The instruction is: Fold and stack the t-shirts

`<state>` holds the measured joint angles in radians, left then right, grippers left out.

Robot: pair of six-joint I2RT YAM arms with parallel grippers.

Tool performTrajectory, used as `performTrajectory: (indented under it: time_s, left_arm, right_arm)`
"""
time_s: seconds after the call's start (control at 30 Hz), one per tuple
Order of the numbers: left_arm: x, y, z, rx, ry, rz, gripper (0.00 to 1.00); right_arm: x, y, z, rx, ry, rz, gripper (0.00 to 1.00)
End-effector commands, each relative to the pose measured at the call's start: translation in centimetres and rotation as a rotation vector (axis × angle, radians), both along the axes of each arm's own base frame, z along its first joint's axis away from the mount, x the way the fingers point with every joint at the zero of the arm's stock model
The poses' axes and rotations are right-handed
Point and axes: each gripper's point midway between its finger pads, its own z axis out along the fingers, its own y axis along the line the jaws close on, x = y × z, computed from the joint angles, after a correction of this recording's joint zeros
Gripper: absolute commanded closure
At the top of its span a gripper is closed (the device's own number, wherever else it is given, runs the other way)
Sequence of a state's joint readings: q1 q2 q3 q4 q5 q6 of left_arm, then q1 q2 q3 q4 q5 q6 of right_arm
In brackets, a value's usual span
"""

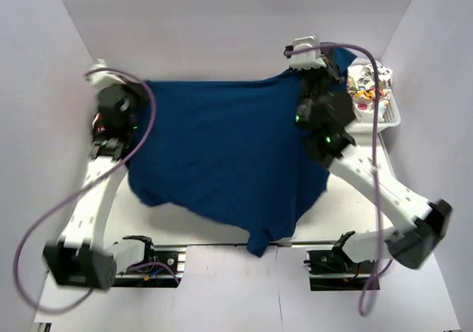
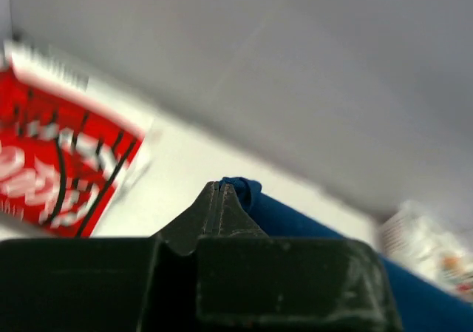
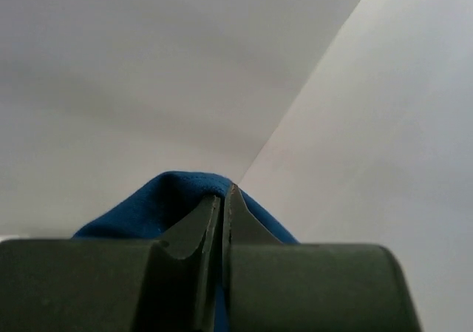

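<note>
A navy blue t-shirt (image 1: 229,154) hangs spread out between my two grippers, its lower edge drooping toward the table's near edge. No print shows on it. My left gripper (image 1: 139,89) is shut on its left top corner; in the left wrist view the fingertips (image 2: 220,187) pinch a fold of the blue cloth (image 2: 295,217). My right gripper (image 1: 331,60) is shut on the right top corner, with the blue cloth (image 3: 159,202) bunched round the tips (image 3: 224,191). A red-and-white lettered t-shirt (image 2: 59,162) lies flat on the table below the left gripper.
A white lattice basket (image 1: 384,117) stands at the far right, holding white cloth with colourful prints (image 1: 364,80); it shows blurred in the left wrist view (image 2: 429,251). White walls enclose the table at the back and both sides. Purple cables loop off both arms.
</note>
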<state>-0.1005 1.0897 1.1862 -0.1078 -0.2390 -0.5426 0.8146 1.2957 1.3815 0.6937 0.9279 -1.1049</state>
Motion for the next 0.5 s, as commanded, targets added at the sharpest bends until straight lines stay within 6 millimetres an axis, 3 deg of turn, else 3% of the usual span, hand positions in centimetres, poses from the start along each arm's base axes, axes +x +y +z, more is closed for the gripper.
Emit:
performTrajectory:
  time_s: [0.0,0.03,0.07,0.1,0.13,0.17,0.2,0.23,0.27,0.3,0.33,0.4,0.43,0.47]
  left_arm:
    - [3.4,-1.1,-6.3,-0.005,0.106,-0.037,1.0]
    - [5.6,-1.7,-9.6,-0.001,0.164,-0.056,1.0]
    - [6.6,-2.6,-11.6,-0.002,0.206,-0.103,0.93]
    - [7.5,-3.1,-13.5,-0.001,0.252,-0.124,0.81]
    - [8.3,-3.6,-15.3,-0.002,0.3,-0.145,0.69]
    - [9.8,-4.0,-18.4,-0.002,0.395,-0.161,0.46]
    - [10.2,-4.1,-19.7,-0.001,0.443,-0.16,0.35]
    - [11.1,-3.9,-19.3,0.002,0.455,-0.148,0.24]
    - [10.8,-3.4,-20.6,0.001,0.518,-0.116,0.17]
    - [10.9,-3.3,-21.1,0.004,0.535,-0.105,0.04]
    - [10.9,-3.3,-21.1,0.004,0.535,-0.105,0.0]
    - [10.2,-3.0,-20.8,0.015,0.53,-0.098,0.0]
    - [9.2,-3.1,-20.5,0.012,0.518,-0.109,0.0]
    - [8.7,-3.0,-20.4,0.012,0.516,-0.109,0.0]
  right_arm:
    - [4.5,-2.9,-4.7,0.151,0.063,-0.026,1.0]
    - [8.1,-1.0,-8.8,0.159,0.143,0.002,1.0]
    - [10.3,-3.0,-11.0,0.164,0.187,-0.048,1.0]
    - [13.4,-0.9,-14.4,0.112,0.263,0.025,1.0]
    - [15.0,-0.4,-16.6,0.136,0.333,0.039,1.0]
    - [17.8,-0.1,-18.7,0.12,0.381,0.047,1.0]
    - [20.0,1.0,-23.6,0.086,0.498,0.05,0.98]
    - [21.1,1.5,-23.7,0.095,0.528,0.063,0.87]
    - [23.5,2.0,-26.5,0.082,0.584,0.052,0.68]
    - [23.8,2.1,-27.8,0.087,0.638,0.055,0.11]
    - [24.3,2.5,-27.1,0.123,0.646,0.073,0.1]
    - [23.8,2.8,-28.7,0.152,0.701,0.084,0.1]
    - [23.1,3.2,-30.6,0.183,0.739,0.106,0.1]
    - [22.2,3.0,-28.5,0.209,0.709,0.12,0.1]
